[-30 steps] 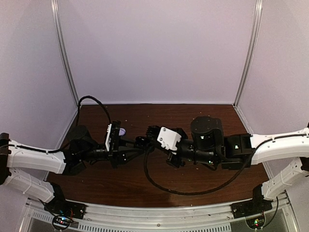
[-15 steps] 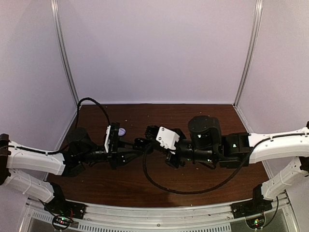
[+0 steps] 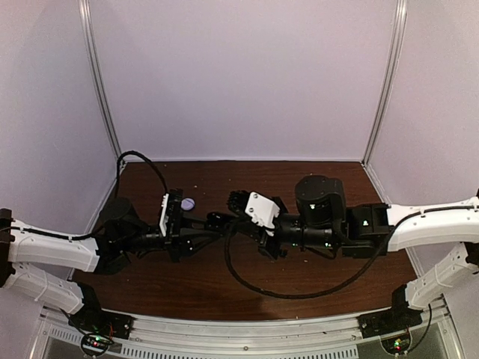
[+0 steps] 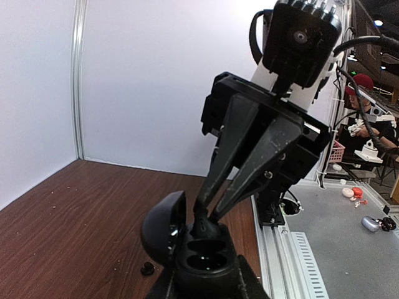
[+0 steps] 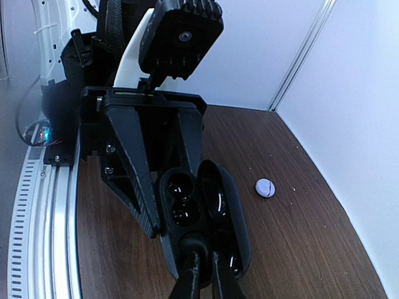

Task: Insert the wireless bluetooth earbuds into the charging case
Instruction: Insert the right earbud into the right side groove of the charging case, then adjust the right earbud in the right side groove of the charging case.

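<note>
My left gripper point(image 4: 202, 281) is shut on the base of an open black charging case point(image 4: 201, 256); the lid point(image 4: 163, 225) stands open to its left. My right gripper point(image 4: 209, 213) comes down from above, nearly shut and empty, at the case's far slot. In the right wrist view my right gripper's fingertips point(image 5: 202, 265) sit against the case point(image 5: 181, 208), with two empty sockets beyond. In the top view both grippers meet at the case point(image 3: 218, 221) mid-table. A black bud point(image 4: 147, 268) lies on the table.
A small white round object point(image 5: 265, 187) lies on the brown table beyond the case; it also shows in the top view point(image 3: 188, 203). A black cable point(image 3: 269, 293) loops above the table in front of the right arm. White walls enclose three sides.
Both arms have shifted only slightly. The grippers stay together at the case, the left still holding it, the right holding nothing.
</note>
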{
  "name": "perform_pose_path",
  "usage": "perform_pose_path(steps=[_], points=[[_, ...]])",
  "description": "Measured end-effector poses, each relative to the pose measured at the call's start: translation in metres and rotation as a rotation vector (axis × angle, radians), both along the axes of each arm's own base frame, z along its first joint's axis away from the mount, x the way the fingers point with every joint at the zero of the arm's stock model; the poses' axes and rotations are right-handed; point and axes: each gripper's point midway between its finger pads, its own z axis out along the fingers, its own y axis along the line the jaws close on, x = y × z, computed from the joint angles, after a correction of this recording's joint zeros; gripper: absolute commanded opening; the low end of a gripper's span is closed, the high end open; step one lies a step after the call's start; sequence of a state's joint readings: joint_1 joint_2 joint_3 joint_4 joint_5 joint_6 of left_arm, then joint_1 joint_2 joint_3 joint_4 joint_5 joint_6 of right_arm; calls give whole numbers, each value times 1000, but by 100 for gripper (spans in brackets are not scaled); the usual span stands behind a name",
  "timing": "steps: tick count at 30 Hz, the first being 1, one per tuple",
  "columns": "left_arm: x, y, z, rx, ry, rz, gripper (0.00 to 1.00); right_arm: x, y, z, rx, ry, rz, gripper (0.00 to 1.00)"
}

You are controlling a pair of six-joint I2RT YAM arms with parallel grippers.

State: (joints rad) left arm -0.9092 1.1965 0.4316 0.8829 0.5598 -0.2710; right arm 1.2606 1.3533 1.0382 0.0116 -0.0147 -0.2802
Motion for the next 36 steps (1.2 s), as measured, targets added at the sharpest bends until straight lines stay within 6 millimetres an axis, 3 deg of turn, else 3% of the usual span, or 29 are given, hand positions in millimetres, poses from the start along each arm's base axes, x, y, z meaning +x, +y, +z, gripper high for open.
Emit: perform_pose_path(steps=[7, 11, 15, 24, 31, 36], points=[[-1, 0, 4, -14, -21, 0, 0, -5, -2, 6, 24, 19, 29, 17], [-1, 1, 8, -29, -35, 0, 0, -7, -5, 10, 39, 26, 42, 31], [-1, 1, 8, -28, -42, 0, 0, -11, -12, 17, 67, 28, 59, 36], [-8, 0, 8, -26, -71, -39, 0, -7, -29, 47, 187, 60, 109, 25], [-12, -3, 8, -24, -87, -70, 0, -20, -21, 35, 167, 117, 211, 15], [-12, -4, 9, -25, -93, -78, 0, -27, -18, 31, 155, 130, 255, 14]])
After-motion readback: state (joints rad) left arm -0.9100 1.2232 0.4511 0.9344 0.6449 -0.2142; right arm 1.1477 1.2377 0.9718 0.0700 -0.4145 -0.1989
